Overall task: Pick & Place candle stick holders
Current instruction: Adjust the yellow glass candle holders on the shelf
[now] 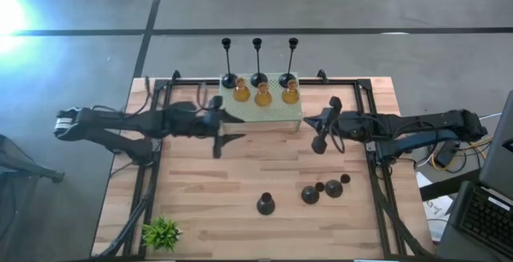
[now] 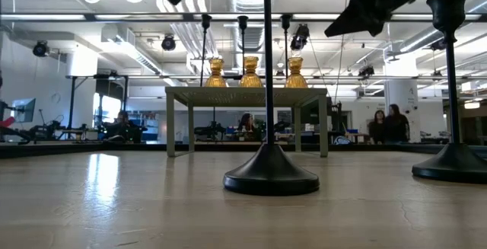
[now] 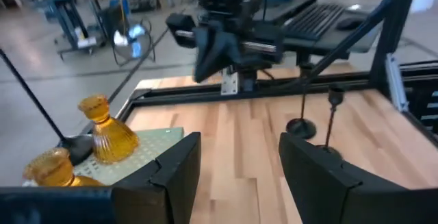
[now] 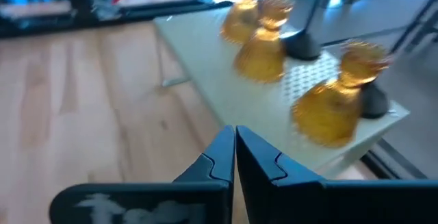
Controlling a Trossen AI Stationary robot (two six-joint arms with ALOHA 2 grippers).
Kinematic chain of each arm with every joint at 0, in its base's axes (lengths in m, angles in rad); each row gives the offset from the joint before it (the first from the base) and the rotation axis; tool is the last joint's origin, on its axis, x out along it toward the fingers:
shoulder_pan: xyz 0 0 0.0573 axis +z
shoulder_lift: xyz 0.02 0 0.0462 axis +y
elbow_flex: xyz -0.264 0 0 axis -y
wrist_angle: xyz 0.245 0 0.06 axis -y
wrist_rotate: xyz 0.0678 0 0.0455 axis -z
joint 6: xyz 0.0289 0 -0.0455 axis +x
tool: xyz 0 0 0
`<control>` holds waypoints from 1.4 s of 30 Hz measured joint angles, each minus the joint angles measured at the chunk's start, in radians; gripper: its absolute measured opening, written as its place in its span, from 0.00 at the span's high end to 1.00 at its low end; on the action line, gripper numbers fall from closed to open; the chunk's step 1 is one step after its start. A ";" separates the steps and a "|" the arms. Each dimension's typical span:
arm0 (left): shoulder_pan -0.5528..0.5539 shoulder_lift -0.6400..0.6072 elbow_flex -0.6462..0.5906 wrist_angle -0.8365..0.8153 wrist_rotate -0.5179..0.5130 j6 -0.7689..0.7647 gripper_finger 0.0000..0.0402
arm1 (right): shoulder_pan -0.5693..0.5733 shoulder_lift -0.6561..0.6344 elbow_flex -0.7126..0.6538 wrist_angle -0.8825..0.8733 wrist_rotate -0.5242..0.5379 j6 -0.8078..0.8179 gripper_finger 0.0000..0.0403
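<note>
Both arms hung over the table beside the mint-green perforated box-like stand [image 1: 260,110], neither claw gripping anything.

Three tall thin black stem holders [image 1: 258,62] and three bulbous amber-orange glass holders [image 1: 263,94] stood on the stand at the far edge of the light wooden table [image 1: 200,206]. Three more tall thin black stem holders [image 1: 310,194] sat on the near half of the table, one apart toward the middle, two close together on the right. The left gripper [image 1: 228,127], fingers half open, hovered at the stand's left end; the right gripper [image 1: 314,126], fingers pressed together, hovered at its right end. A small leafy green plant [image 1: 162,232] sat at the near left corner.
</note>
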 joint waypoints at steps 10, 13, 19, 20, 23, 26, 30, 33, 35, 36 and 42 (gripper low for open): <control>-0.006 -0.243 -0.190 0.095 0.010 -0.006 0.50 | -0.192 0.037 0.000 0.013 -0.014 0.010 0.78; -0.007 -0.280 -0.217 0.101 0.016 -0.006 0.50 | -0.228 0.057 0.000 0.042 -0.014 -0.030 0.70; -0.007 -0.297 -0.246 0.091 0.016 -0.007 0.50 | -0.283 0.115 0.000 0.135 -0.101 -0.085 0.60; -0.007 -0.296 -0.248 0.093 0.016 -0.007 0.50 | -0.291 0.127 0.000 0.148 -0.118 -0.091 0.59; -0.007 -0.294 -0.254 0.092 0.016 -0.007 0.50 | -0.316 0.157 0.000 0.166 -0.137 -0.113 0.57; -0.007 -0.294 -0.254 0.092 0.016 -0.007 0.50 | -0.337 0.180 0.000 0.173 -0.140 -0.121 0.57; -0.007 -0.294 -0.254 0.095 0.016 -0.007 0.50 | -0.360 0.205 0.000 0.209 -0.148 -0.142 0.59; -0.007 -0.294 -0.254 0.094 0.016 -0.007 0.50 | -0.377 0.217 0.000 0.251 -0.173 -0.157 0.62; -0.007 -0.294 -0.254 0.094 0.016 -0.011 0.50 | -0.392 0.227 0.000 0.274 -0.202 -0.159 0.64; -0.007 -0.294 -0.254 0.094 0.016 -0.013 0.50 | -0.400 0.232 0.000 0.279 -0.212 -0.160 0.65; -0.007 -0.294 -0.254 0.088 0.016 -0.015 0.50 | -0.434 0.258 0.000 0.296 -0.225 -0.155 0.71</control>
